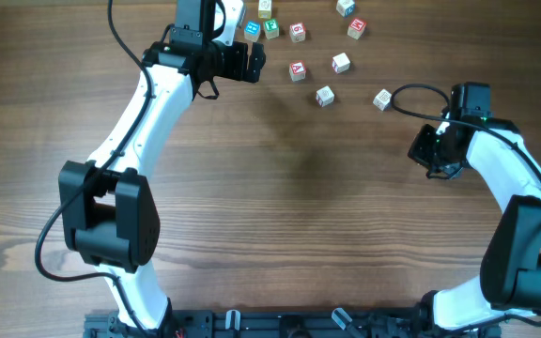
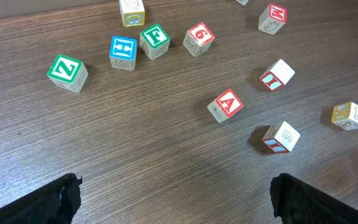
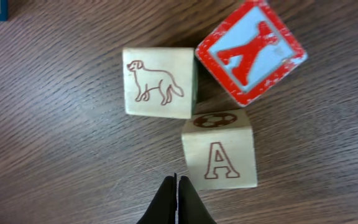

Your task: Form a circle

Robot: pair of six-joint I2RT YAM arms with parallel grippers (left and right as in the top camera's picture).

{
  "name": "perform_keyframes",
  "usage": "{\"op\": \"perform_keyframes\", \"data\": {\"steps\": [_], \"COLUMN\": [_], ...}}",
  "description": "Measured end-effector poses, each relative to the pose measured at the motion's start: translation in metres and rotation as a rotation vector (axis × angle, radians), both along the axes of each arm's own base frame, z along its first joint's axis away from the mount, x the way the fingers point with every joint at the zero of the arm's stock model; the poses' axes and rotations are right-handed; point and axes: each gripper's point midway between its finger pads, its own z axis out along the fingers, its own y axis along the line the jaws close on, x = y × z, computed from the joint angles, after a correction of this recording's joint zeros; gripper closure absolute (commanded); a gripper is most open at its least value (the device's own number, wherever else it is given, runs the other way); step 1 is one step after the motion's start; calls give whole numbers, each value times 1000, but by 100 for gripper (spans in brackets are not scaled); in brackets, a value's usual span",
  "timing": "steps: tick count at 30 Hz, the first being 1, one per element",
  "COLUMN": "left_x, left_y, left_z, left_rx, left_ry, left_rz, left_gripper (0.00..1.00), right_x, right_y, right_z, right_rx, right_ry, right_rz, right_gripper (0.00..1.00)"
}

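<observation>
Circle cubes (image 1: 341, 63) sprawl loosely, stretching upper-left to lower-right.

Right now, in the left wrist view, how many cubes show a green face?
2. The Z cube at left, and the F cube right of the blue H cube. Other cubes' hidden faces could be green.

Pale wooden letter cubes (image 1: 324, 96) lie scattered in a loose arc on the far surface (image 1: 280, 207), with no closed ring. Blue H (image 2: 123, 52) sits just beside green F (image 2: 155, 40). The dog cube (image 3: 158, 83) touches two others.
</observation>
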Motion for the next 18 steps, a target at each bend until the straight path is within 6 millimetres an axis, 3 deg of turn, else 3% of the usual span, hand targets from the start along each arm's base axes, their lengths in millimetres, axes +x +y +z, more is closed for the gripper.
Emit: {"op": "perform_keyframes", "data": {"steps": [13,18], "left_x": [0,0], "left_y": [0,0], "left_z": [0,0], "left_rx": [0,0], "left_ry": [0,0], "left_rz": [0,0], "left_gripper": [0,0], "right_x": [4,6], "right_y": [-2,14], "right_z": [-11,-8], "right_rx": [-5,67], "right_ry": [8,-15], "right_rz": [-5,81], "right_gripper": [96,96]}}
